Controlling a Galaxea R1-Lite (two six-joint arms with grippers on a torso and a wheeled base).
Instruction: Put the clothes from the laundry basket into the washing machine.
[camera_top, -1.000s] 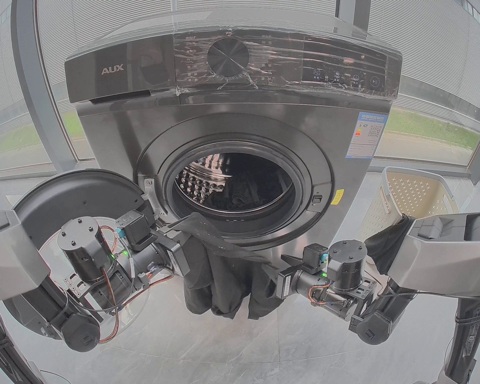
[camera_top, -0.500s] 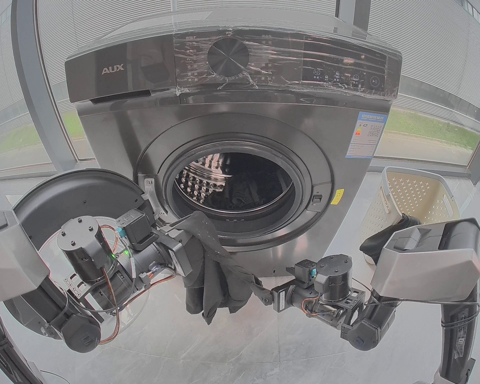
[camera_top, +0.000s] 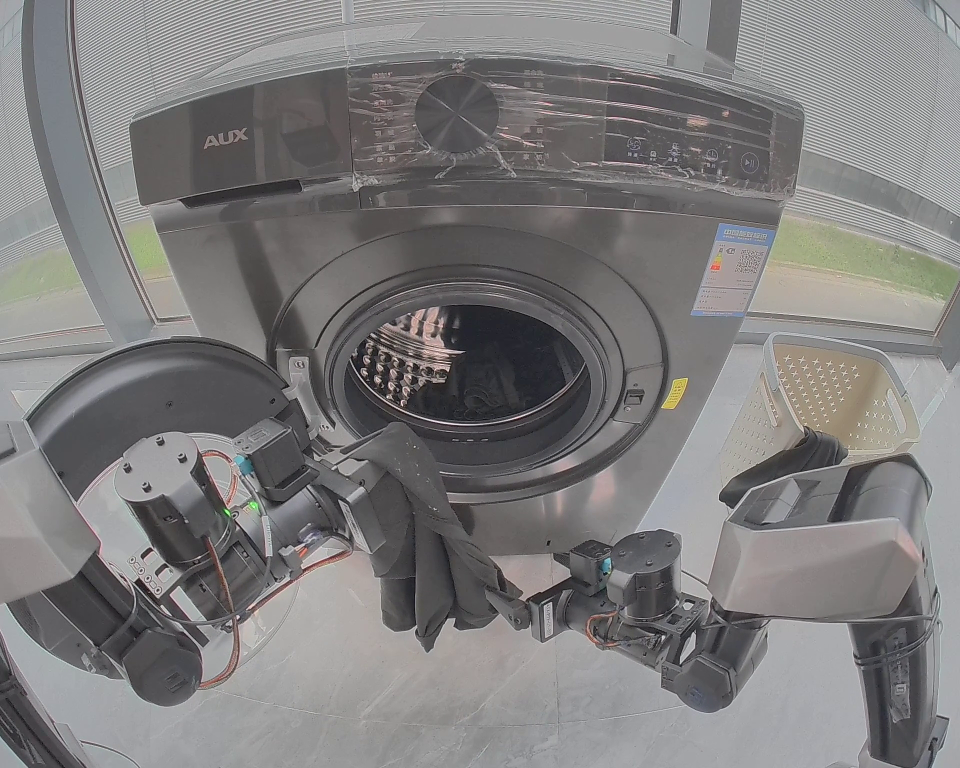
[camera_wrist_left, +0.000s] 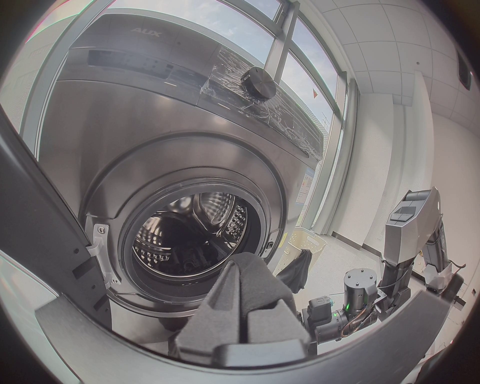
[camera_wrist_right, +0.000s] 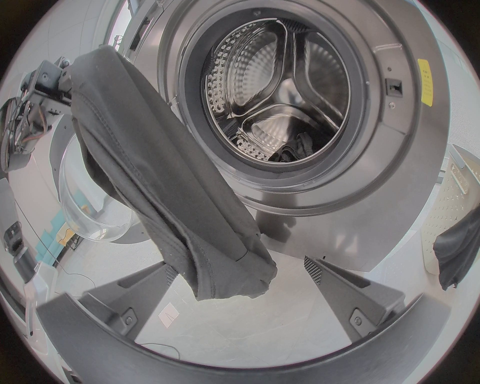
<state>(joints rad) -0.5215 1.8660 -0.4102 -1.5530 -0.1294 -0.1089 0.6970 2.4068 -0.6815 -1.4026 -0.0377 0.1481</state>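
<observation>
Left tool (camera_top: 385, 455) clamps the dark garment (camera_top: 430, 560) just below the washing machine (camera_top: 480, 240) opening so it hangs free for loading, right tool (camera_top: 503, 607) wide open beside its lower end, probably to gather it.

Tall windows (camera_top: 870, 120) with thick grey frames (camera_top: 72, 170) line the far side of the room, and fine horizontal lines cross their upper glass. Through the lower panes a strip of green grass (camera_top: 870, 262) lies beside a pale paved path. Soft daylight comes in through them. The floor (camera_top: 450, 700) is glossy, pale grey stone tile with faint veining and thin seams. To the right stand a plain white wall (camera_wrist_left: 450, 150) and a ceiling (camera_wrist_left: 400, 35) of square white panels.
</observation>
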